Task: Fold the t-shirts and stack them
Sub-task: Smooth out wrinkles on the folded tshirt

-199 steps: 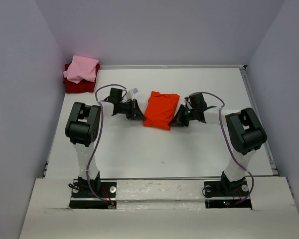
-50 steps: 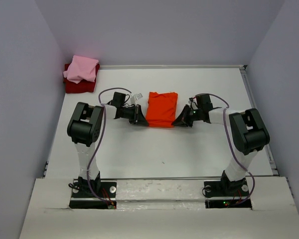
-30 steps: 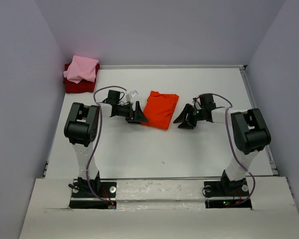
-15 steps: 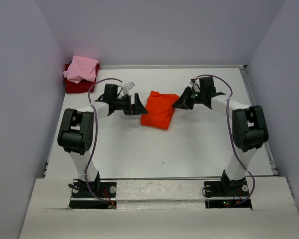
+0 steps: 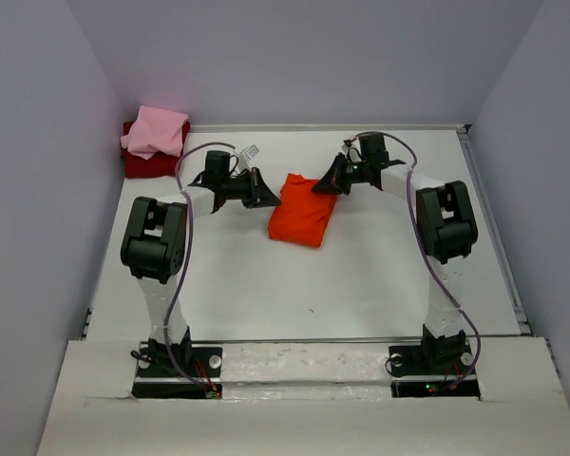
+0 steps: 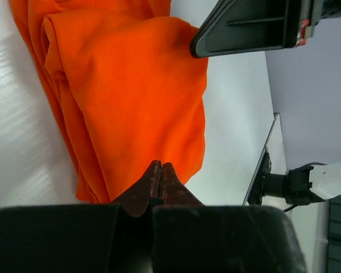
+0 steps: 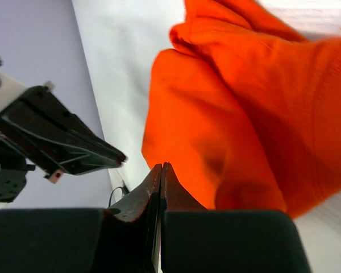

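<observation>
The bright orange-red t-shirt lies folded on the white table, mid-centre. My left gripper is shut at the shirt's far left edge; in the left wrist view its tips meet over the orange cloth with no cloth seen between them. My right gripper is shut at the shirt's far right corner; its tips meet over the cloth, likewise empty. The light pink t-shirt lies folded on the dark red one at the far left corner.
The table is walled by grey panels on the left, back and right. The two grippers face each other closely across the shirt's far edge; the right one shows in the left wrist view, the left one in the right wrist view.
Both grippers were beside the shirt's near half, then swung back and inward to its far edge. The shirt turned slightly, its near end now pointing more left.
</observation>
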`<action>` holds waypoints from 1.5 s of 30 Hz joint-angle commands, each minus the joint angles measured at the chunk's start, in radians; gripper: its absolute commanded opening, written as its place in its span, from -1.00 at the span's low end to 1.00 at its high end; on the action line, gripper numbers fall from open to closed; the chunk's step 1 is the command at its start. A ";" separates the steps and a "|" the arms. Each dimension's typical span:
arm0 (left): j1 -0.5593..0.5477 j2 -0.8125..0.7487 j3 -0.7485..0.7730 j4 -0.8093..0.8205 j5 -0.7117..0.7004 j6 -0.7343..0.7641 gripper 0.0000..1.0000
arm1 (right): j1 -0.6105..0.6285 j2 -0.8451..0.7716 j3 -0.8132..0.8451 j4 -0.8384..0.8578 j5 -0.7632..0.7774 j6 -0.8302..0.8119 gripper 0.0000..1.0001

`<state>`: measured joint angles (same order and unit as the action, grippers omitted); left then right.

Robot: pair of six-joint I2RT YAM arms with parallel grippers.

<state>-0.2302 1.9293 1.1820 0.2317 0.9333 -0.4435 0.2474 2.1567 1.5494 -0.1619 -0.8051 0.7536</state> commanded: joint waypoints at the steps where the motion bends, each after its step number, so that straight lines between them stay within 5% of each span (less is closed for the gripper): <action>1: -0.024 0.023 0.038 0.066 0.055 -0.064 -1.00 | 0.021 0.034 0.113 0.012 -0.039 0.027 -1.00; 21: -0.193 0.089 0.105 0.188 0.081 -0.218 -1.00 | 0.069 0.160 0.159 0.065 -0.039 0.085 -1.00; 45: -0.201 0.158 0.036 0.256 0.134 -0.212 -1.00 | 0.069 0.256 0.018 0.090 0.055 -0.020 -1.00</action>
<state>-0.4309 2.0712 1.2232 0.4515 1.0206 -0.6704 0.3080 2.3821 1.6207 -0.0189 -0.8280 0.7986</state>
